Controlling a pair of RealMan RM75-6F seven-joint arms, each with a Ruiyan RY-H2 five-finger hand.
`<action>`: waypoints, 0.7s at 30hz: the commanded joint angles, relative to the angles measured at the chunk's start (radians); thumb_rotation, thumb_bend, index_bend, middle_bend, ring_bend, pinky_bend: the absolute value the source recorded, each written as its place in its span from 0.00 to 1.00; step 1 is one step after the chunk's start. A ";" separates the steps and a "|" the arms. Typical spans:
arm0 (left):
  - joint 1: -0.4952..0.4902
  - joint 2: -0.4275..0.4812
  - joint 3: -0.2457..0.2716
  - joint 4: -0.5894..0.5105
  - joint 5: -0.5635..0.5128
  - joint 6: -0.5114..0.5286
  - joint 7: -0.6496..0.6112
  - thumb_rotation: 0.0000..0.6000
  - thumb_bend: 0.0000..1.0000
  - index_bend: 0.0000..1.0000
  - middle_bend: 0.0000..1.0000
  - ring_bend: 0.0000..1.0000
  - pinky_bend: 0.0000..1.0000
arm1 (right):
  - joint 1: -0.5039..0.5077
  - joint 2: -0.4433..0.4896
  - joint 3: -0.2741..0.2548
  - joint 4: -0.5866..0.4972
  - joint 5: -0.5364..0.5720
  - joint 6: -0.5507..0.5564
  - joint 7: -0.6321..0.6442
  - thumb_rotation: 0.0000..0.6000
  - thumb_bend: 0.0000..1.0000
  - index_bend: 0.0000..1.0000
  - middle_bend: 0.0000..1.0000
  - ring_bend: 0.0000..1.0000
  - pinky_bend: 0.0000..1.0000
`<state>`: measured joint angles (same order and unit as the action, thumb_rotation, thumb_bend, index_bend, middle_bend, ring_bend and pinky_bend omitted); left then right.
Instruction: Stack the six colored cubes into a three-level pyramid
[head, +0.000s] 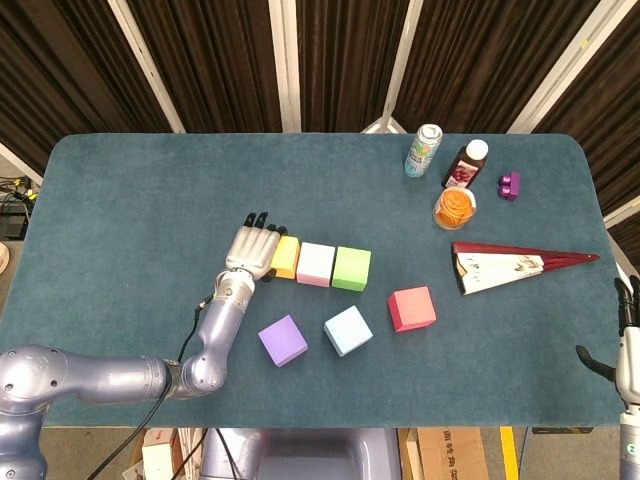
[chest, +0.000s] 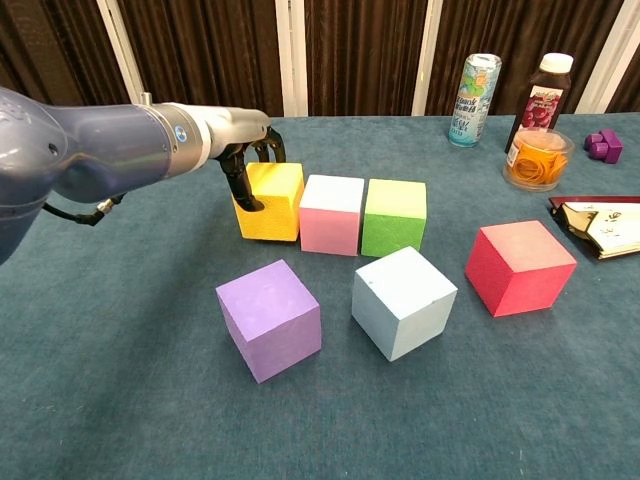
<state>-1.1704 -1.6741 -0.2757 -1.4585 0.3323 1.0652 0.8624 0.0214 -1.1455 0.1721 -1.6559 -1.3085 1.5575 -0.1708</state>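
Left hand grasps yellow cube, touching pink cube beside green cube; right hand released, empty.

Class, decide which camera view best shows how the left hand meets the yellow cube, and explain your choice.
The chest view: the left hand is seen from the side, its dark fingers curled over the yellow cube beside the pink cube. The head view shows the hand from above, covering the contact.

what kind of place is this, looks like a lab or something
Probably a robot lab or test bench: a teal cloth-covered table backed by dark curtains, with colored practice cubes such as the purple cube laid out as props.
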 joint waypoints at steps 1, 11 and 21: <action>-0.001 -0.004 -0.001 0.001 -0.001 0.002 0.000 1.00 0.37 0.23 0.23 0.00 0.00 | 0.000 0.000 0.001 0.000 0.001 -0.001 0.001 1.00 0.16 0.00 0.03 0.02 0.00; -0.009 -0.015 -0.005 0.005 -0.008 0.009 0.016 1.00 0.37 0.23 0.23 0.00 0.00 | 0.001 0.000 -0.001 0.002 -0.001 -0.004 0.003 1.00 0.16 0.00 0.03 0.02 0.00; -0.011 -0.028 -0.006 0.018 -0.010 0.005 0.019 1.00 0.37 0.23 0.23 0.00 0.00 | 0.002 0.000 0.000 0.004 0.001 -0.006 0.004 1.00 0.16 0.00 0.03 0.02 0.00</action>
<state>-1.1809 -1.7015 -0.2816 -1.4407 0.3224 1.0705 0.8816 0.0236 -1.1456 0.1717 -1.6523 -1.3073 1.5515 -0.1667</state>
